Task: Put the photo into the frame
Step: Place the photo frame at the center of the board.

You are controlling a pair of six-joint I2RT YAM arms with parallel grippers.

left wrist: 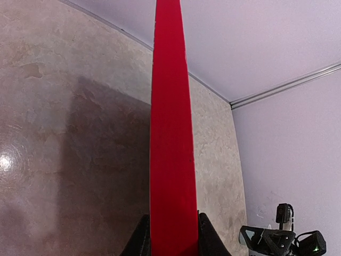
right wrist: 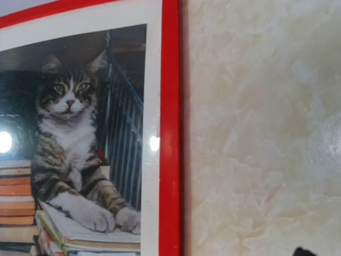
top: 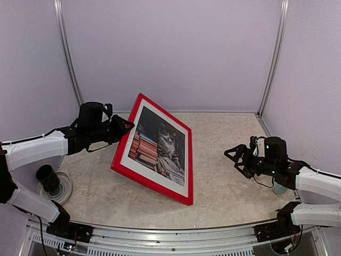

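Note:
The red frame (top: 152, 184) stands tilted in the middle of the table, its right long edge down by the tabletop and its far-left edge raised. The photo (top: 160, 145) of the tabby cat on books sits inside it behind a white mat border (right wrist: 152, 160). My left gripper (top: 127, 127) is shut on the frame's raised left edge; in the left wrist view the red edge (left wrist: 170, 133) runs up between the fingers (left wrist: 139, 240). My right gripper (top: 234, 154) is open and empty, well right of the frame. The right wrist view shows the photo (right wrist: 74, 133) and red frame edge (right wrist: 170, 133).
A black cylinder on a white round disc (top: 50, 184) sits at the near left of the marble-patterned tabletop (top: 229, 186). Pale walls with metal corner posts close in the back and sides. The right arm (left wrist: 277, 240) shows low in the left wrist view.

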